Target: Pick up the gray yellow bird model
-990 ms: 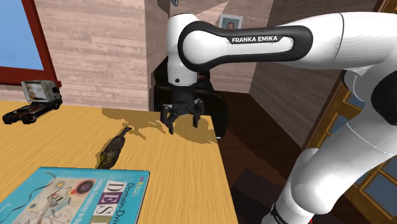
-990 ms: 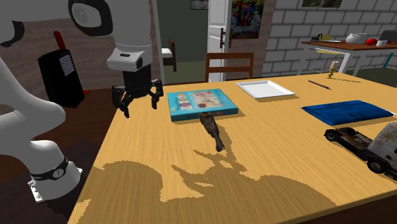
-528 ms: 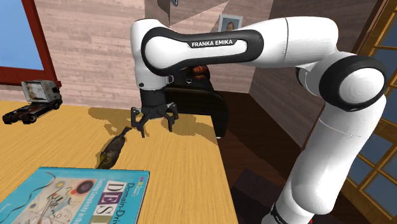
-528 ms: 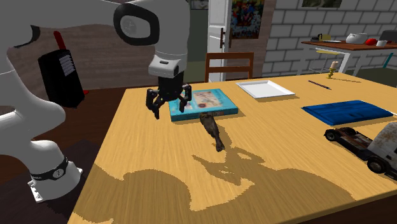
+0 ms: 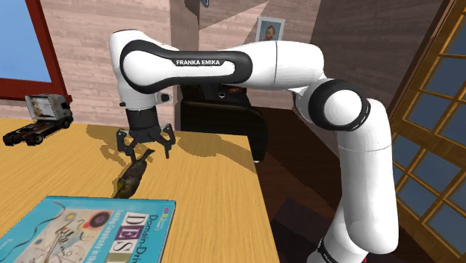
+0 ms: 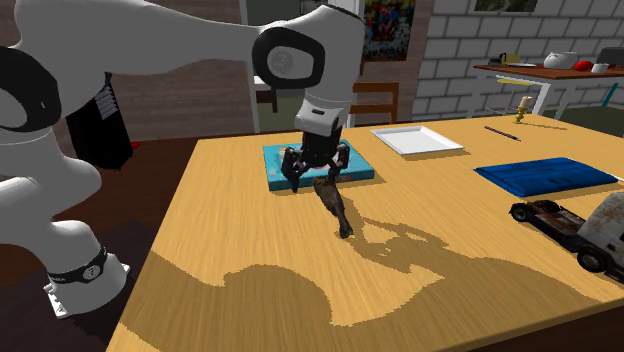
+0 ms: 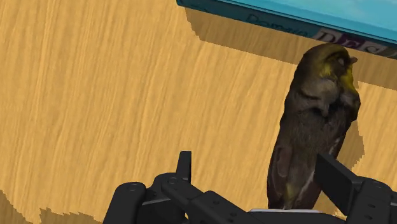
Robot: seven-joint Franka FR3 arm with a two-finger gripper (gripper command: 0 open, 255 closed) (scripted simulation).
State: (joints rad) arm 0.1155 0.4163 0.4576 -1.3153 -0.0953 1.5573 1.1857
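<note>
Looks bright and evenly lit, sharp from edge to edge. Shows hard, jagged-edged dark shadows lying across the warm, pale worktop [image 6: 220, 230].

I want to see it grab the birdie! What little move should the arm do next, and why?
Probably shift sideways toward the bird model before lowering: the open gripper hovers a little to one side of it, which lies on the table, not centred between the fingers, untouched.

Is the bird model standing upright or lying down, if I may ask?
Lying down: the bird model stretches flat along the table, head toward the blue book.
</note>
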